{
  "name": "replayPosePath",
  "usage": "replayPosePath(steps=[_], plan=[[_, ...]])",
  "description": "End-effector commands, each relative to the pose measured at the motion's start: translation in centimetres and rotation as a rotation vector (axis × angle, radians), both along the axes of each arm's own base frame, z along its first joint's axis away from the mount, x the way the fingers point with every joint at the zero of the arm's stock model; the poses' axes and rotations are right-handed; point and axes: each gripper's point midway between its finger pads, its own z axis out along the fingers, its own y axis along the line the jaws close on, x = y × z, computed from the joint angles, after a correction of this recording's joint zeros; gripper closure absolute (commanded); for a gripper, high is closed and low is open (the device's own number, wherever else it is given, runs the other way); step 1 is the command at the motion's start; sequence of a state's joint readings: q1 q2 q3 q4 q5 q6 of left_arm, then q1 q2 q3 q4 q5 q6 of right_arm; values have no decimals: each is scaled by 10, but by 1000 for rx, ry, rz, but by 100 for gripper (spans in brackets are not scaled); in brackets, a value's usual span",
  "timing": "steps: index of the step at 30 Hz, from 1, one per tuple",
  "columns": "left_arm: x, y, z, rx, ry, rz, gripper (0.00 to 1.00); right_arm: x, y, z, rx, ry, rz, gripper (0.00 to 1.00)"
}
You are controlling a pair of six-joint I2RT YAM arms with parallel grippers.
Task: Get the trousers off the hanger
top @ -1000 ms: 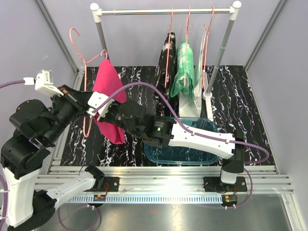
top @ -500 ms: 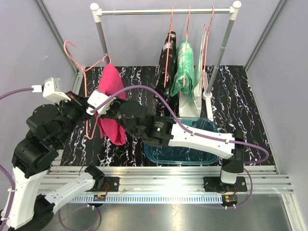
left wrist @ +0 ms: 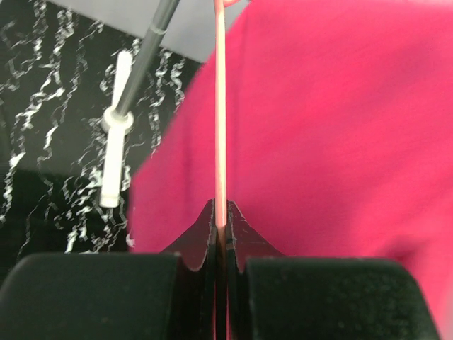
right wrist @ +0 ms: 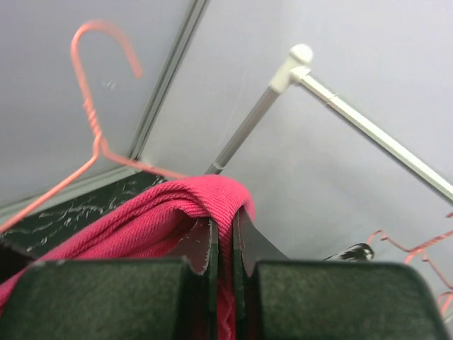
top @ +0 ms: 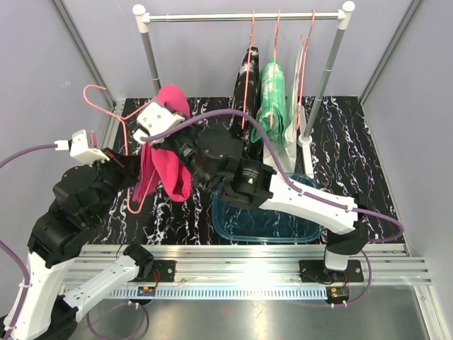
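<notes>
Left gripper (left wrist: 221, 221) is pinched tight on the thin pink wire of the hanger (left wrist: 220, 106), jaws pressed together with just the wire between them. The right gripper (right wrist: 221, 232) is clamped onto a bunched fold at the top of the magenta trousers (right wrist: 141, 216) and has it lifted up over the left side of the table. From the top camera the magenta trousers (top: 168, 163) droop down from that grip, right beside the hanger (top: 119, 120), whose hook sticks out toward the left wall. I honestly can't tell whether the fabric is draped over the wire or just next to it, since the cloth and the right arm (top: 283, 195) cover that spot. The left fingertips are buried behind the fabric in the top view too. The other two pairs hang on the rail (top: 241, 15) at the back: the black trousers (top: 248, 74) with white splashes and the green tie-dye trousers (top: 272, 99). There's something pale on a third pink hanger next to them that I can't make out. The clear blue bin (top: 237, 225) sits near the front, and the right arm cuts off about half of it. The table (top: 347, 149) is black with white marble streaks, boxed in by plain grey-lavender walls (top: 410, 106). The left wrist view also catches the rack's grey post (left wrist: 145, 53), blurry.
</notes>
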State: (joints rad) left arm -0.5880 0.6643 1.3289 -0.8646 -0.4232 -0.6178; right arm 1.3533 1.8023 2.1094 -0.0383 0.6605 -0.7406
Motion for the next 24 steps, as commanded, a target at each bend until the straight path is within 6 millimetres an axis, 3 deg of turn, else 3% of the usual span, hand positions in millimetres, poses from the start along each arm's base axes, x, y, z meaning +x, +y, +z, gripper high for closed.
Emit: replayPosePath(steps=[1, 6, 13, 16, 17, 19, 20, 21, 22, 24], plan=[[3, 14, -7, 18, -11, 73, 100, -13, -80, 121, 343, -109, -53, 100], [4, 26, -29, 64, 20, 133, 100, -22, -104, 146, 398, -105, -20, 100], [2, 33, -45, 102, 36, 160, 100, -26, -128, 146, 408, -85, -31, 100], [-1, 41, -46, 120, 35, 188, 100, -27, -140, 139, 407, -61, -35, 100], [-2, 43, -45, 128, 31, 191, 100, -27, -135, 127, 378, -48, -32, 100], [-3, 47, -43, 135, 24, 204, 100, -31, -151, 128, 407, -28, -18, 100], [-4, 49, -43, 144, 25, 207, 100, -31, -145, 112, 368, -12, -10, 100], [-4, 51, -42, 147, 22, 214, 100, -35, -158, 115, 397, 2, 6, 100], [-6, 52, -40, 147, 18, 217, 100, -35, -152, 100, 364, 16, 21, 100], [-6, 55, -39, 159, 13, 225, 100, -41, -165, 90, 355, 50, 39, 100]])
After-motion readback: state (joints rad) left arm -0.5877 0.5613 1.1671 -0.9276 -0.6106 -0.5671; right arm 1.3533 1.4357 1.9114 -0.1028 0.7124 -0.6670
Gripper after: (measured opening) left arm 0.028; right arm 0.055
